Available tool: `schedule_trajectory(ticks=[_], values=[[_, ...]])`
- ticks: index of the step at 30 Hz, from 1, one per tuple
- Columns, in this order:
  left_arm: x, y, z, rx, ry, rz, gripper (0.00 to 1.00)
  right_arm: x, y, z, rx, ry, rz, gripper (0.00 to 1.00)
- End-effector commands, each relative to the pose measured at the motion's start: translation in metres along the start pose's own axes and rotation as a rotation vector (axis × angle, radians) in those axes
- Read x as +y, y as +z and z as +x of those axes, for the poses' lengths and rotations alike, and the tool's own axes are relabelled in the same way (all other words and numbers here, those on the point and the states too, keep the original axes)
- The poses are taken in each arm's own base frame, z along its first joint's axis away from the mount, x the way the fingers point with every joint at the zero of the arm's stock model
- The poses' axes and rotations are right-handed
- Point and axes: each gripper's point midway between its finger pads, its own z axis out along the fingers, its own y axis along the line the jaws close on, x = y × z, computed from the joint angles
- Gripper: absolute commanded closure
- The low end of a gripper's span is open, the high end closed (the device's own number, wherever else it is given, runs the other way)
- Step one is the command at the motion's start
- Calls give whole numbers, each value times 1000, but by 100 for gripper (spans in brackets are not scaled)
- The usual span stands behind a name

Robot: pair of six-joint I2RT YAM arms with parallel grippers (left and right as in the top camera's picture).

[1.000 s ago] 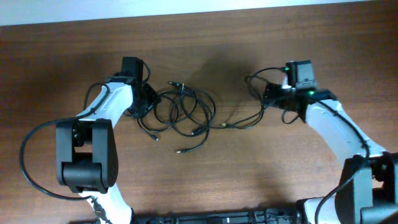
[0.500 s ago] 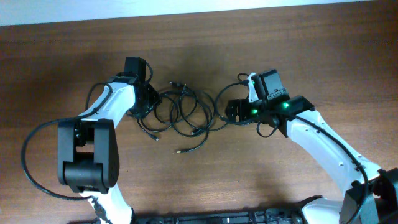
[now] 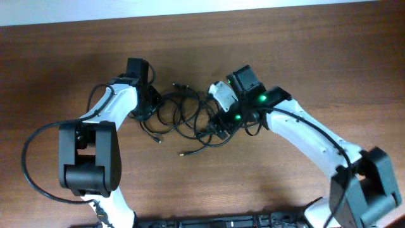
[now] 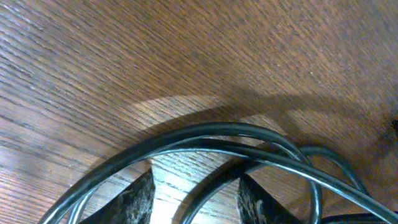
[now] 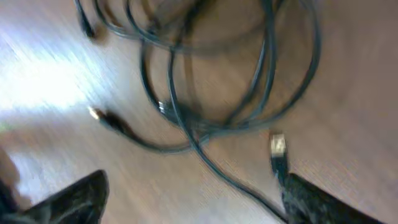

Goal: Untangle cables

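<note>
The thin black cables (image 3: 186, 114) lie in a loose tangle of overlapping loops at the middle of the wooden table, with a small plug end (image 3: 183, 153) trailing toward the front. My left gripper (image 3: 150, 104) sits at the tangle's left edge. In the left wrist view its fingers (image 4: 196, 199) are apart, with cable strands (image 4: 205, 134) running across and between them. My right gripper (image 3: 216, 123) hangs over the tangle's right side. In the right wrist view it is wide open (image 5: 193, 202) above blurred loops (image 5: 249, 93), with a plug (image 5: 277, 146) near its right finger.
The left arm's own thicker black wire (image 3: 28, 158) loops out over the table at the left. The arm bases (image 3: 88, 158) stand at the front left and front right. The table's far edge (image 3: 202, 7) meets a white strip at the back.
My right arm has swung left from the right side of the table to the tangle's right side. The cable strand that stretched to the right now lies bunched by the tangle. My left arm has not moved.
</note>
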Motion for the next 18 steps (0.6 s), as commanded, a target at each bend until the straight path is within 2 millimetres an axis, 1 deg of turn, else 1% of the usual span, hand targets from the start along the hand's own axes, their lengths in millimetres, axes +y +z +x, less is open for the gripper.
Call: schedule_trajectory(ticks=[1, 2, 3, 6, 7, 9, 11, 12, 13, 14, 15, 16, 18], values=[[20, 22, 17, 69, -18, -67, 54, -11, 16, 22, 103, -44, 26, 21], [20, 22, 17, 69, -18, -67, 54, -13, 24, 27, 130, -39, 20, 20], [20, 22, 17, 69, -18, -67, 53, -16, 34, 33, 159, -90, 9, 20], [19, 22, 16, 65, -18, -63, 51, -21, 53, 44, 210, -168, -13, 20], [18, 22, 15, 61, -17, -59, 51, -24, 60, 40, 194, -174, -8, 19], [16, 22, 13, 54, -17, -52, 50, -29, 67, 27, 144, -192, 7, 19], [16, 22, 13, 53, -17, -51, 49, -28, 68, 27, 141, -203, 6, 19], [16, 22, 13, 53, -17, -51, 48, -25, 70, 29, 151, -241, -1, 21], [16, 22, 13, 51, -16, -49, 48, -19, 73, 37, 171, -316, -14, 24], [16, 22, 12, 51, -16, -49, 47, -18, 77, 45, 198, -359, 2, 25], [16, 22, 12, 51, -16, -49, 47, -22, 81, 53, 232, -385, 49, 26], [16, 22, 12, 51, -16, -49, 46, -20, 83, 56, 242, -396, 57, 27], [16, 22, 12, 51, -16, -49, 46, -16, 88, 58, 231, -411, 52, 35]])
